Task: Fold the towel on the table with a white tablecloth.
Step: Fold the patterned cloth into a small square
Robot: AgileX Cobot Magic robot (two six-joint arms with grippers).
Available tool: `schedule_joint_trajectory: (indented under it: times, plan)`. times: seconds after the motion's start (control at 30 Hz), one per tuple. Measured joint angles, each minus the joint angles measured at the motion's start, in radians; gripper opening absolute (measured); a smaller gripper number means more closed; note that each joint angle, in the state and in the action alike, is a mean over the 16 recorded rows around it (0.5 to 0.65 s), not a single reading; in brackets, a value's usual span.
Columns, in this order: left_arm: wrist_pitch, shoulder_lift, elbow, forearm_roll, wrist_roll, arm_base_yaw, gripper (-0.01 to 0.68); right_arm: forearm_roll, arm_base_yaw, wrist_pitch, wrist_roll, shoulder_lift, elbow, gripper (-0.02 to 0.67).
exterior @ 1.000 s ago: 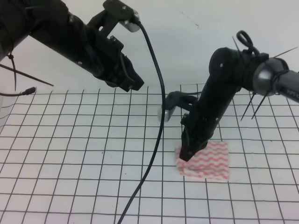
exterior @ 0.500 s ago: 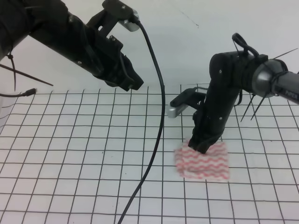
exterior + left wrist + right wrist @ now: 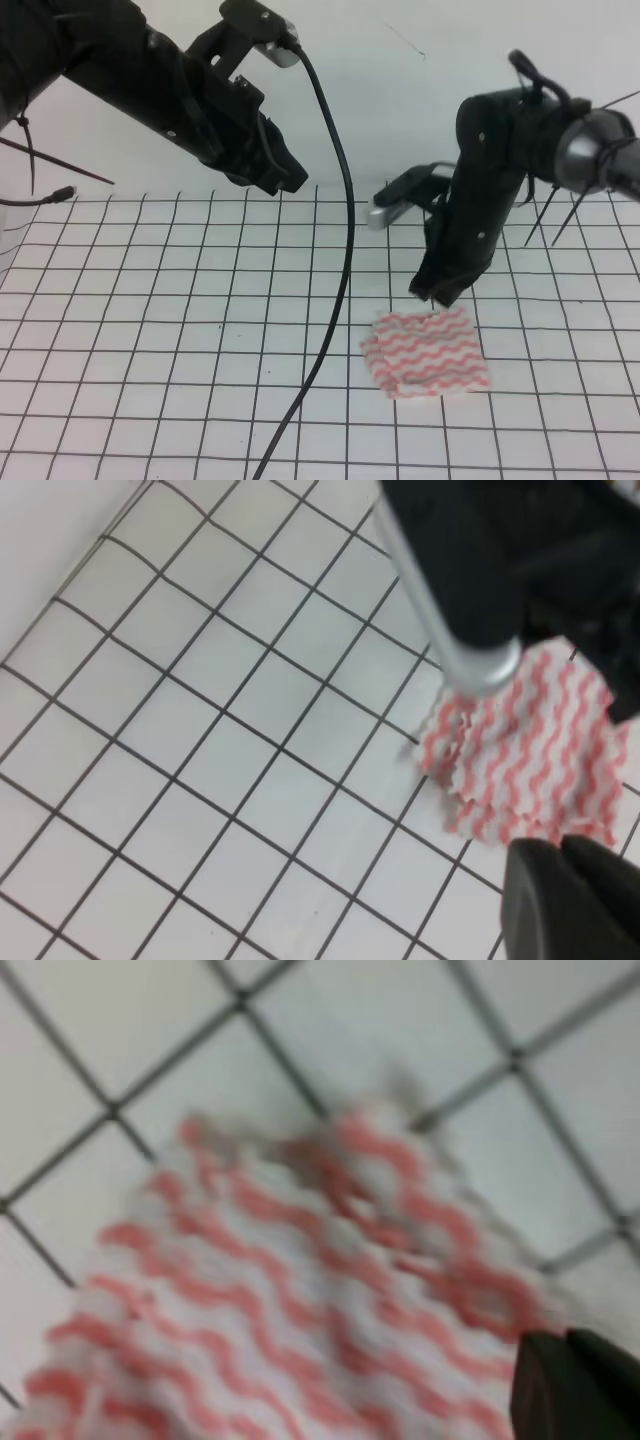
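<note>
One towel (image 3: 428, 352), folded into a small, slightly rumpled square, is seen lying on the grid-printed tablecloth (image 3: 150, 330) right of the tabletop's middle. The right pincer (image 3: 437, 293) is held just above its far edge, apparently apart from it and gripping nothing; its opening cannot be told. The left pincer (image 3: 285, 178) is raised well away, seemingly closed and empty.
</note>
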Motion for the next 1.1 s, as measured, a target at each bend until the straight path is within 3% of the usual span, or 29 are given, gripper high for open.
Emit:
schedule_joint_trajectory:
  times: [0.27, 0.6, 0.8, 1.1]
  plan:
    - [0.01, -0.082, 0.0, -0.001, -0.004, 0.0, 0.0, -0.019, -0.089, -0.021, 0.082, -0.207, 0.0, 0.003]
    - [0.036, -0.331, 0.069, 0.007, -0.042, 0.0, 0.0, 0.057, -0.28, -0.118, 0.044, -0.654, 0.096, 0.003]
    - [-0.076, -0.541, 0.262, -0.007, -0.079, 0.0, 0.0, 0.088, -0.338, -0.362, 0.005, -1.012, 0.35, 0.003]
    - [-0.429, -0.858, 0.703, -0.151, -0.064, 0.0, 0.0, 0.155, -0.347, -0.758, -0.022, -1.56, 0.954, 0.003]
